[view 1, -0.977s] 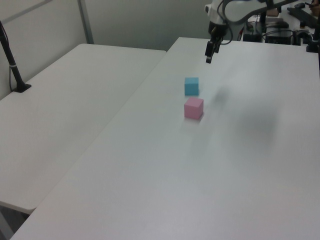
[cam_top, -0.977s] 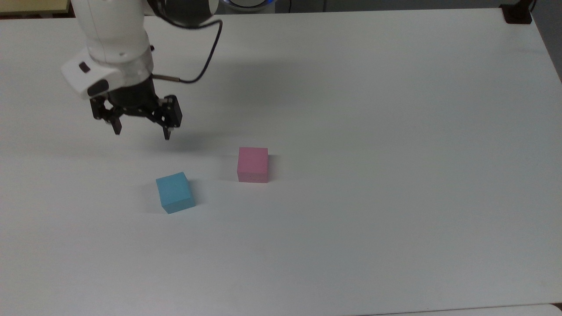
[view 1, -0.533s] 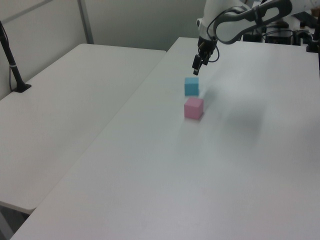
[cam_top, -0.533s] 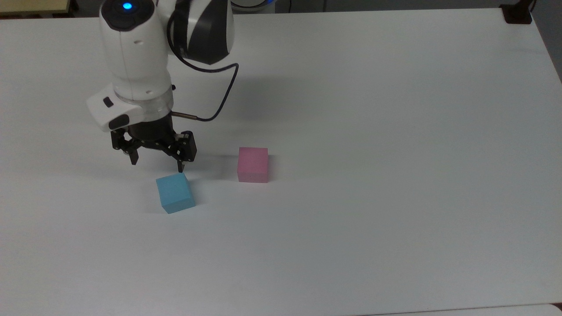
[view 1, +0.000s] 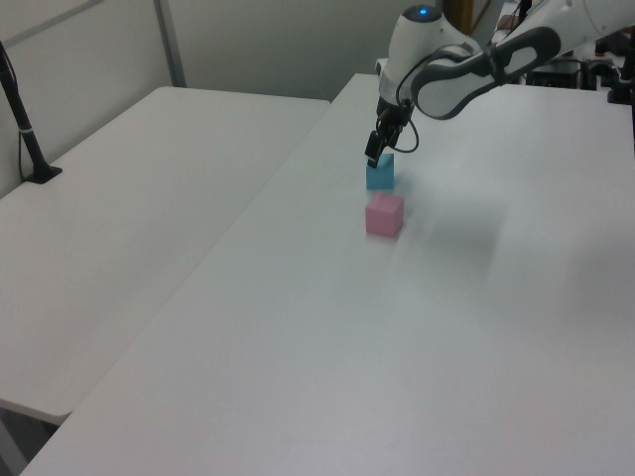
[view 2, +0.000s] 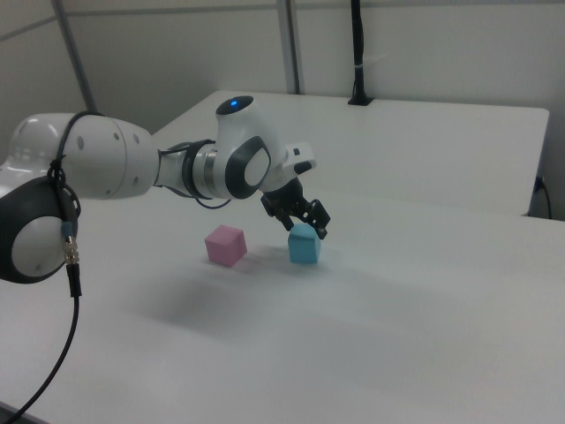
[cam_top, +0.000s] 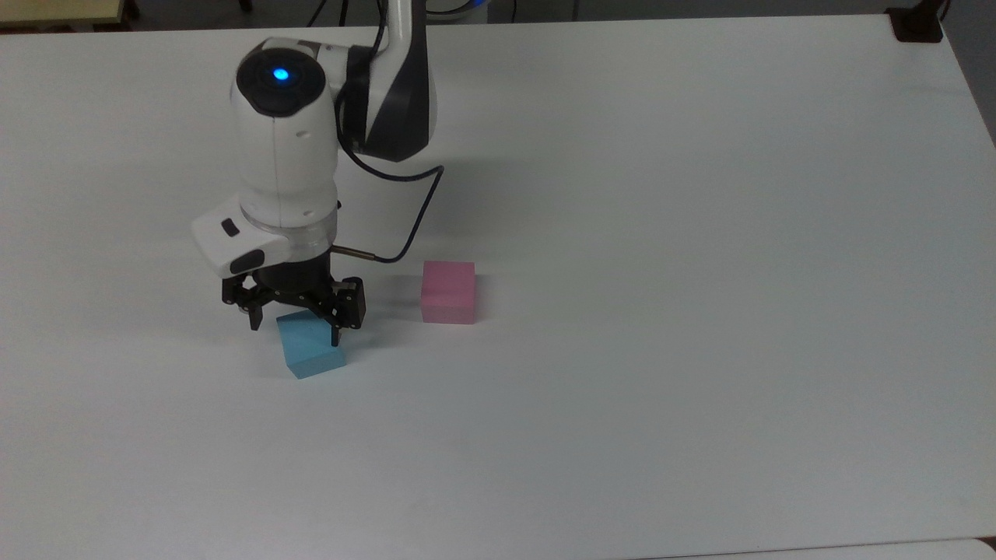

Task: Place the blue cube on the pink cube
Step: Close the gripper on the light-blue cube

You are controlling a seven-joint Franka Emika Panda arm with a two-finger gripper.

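Since a second ago, the end effector (cam_top: 294, 333) has swung down over the blue cube (cam_top: 313, 350), fingers spread wide, straddling its top. Lower squarely before closing; the pink cube (cam_top: 448, 291) sits nearby on the surface (cam_top: 700, 311).

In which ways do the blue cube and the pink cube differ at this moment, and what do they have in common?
The blue cube is light blue; the pink cube is pastel pink. In the top view the blue cube sits turned at an angle, the pink cube square to the frame. The open gripper hangs right over the blue cube, while the pink cube stands free. Both are plain, about the same size, and rest apart on the white table.
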